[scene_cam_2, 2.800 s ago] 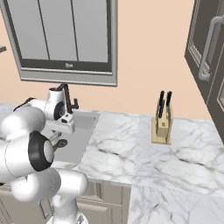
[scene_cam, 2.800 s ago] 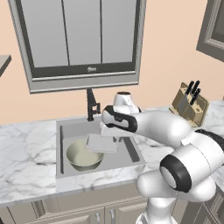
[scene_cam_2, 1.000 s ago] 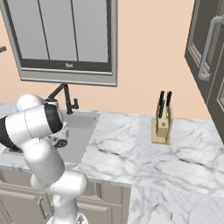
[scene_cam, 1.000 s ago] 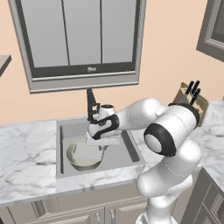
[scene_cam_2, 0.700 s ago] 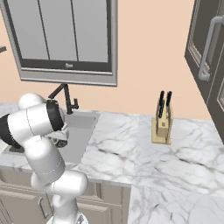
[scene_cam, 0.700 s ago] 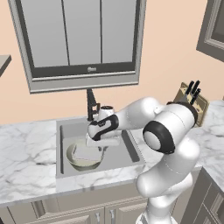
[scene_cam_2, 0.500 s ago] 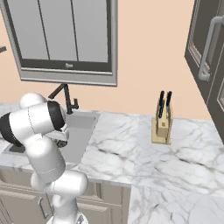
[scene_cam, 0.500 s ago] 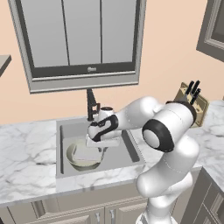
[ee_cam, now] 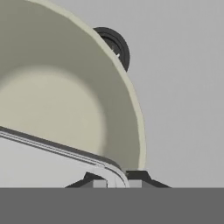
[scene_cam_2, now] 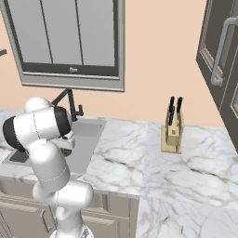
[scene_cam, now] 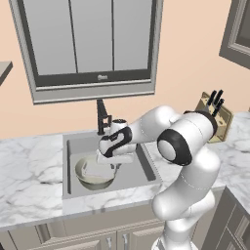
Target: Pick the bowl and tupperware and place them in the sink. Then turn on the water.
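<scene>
Tupperware is pinched edge-on in your near-shut jaws over the bowl in the sink; open them low, then lift straight out.

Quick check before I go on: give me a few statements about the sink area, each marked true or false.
1. The bowl sits in the sink. True.
2. Water is running from the faucet. False: no stream shows.
3. The gripper holds the tupperware over the bowl. True.
4. The knife block stands inside the sink. False: it stands on the counter to the sink's right.
</scene>
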Available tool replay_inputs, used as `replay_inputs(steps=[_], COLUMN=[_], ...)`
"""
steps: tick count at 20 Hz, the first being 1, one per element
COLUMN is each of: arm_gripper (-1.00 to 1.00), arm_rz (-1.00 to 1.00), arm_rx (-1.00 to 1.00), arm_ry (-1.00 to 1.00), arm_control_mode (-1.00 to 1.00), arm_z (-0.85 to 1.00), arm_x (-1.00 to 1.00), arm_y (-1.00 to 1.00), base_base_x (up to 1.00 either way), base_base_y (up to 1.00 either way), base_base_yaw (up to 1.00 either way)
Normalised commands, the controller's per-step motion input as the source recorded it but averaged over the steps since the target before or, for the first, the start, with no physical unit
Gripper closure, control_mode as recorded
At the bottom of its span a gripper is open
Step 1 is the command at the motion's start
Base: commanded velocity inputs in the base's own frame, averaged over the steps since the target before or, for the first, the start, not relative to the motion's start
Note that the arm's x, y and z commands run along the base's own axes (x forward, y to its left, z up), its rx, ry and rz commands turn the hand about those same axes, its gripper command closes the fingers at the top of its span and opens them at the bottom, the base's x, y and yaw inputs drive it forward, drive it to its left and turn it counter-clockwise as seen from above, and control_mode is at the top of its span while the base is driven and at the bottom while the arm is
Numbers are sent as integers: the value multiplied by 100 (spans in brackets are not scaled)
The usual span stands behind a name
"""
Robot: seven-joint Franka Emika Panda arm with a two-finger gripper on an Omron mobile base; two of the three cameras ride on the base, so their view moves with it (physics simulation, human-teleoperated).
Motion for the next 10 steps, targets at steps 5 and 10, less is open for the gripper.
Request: replay_inputs(steps=[5,10], arm_gripper=[-100,-100], arm_rz=[0,0], arm_rx=[0,0], arm_ry=[0,0], arm_control_mode=[-100,-100], arm_z=[0,0], arm_x=[0,0], arm_y=[0,0], base_base_x=[0,0], base_base_y=[0,0], base_base_yaw=[0,0])
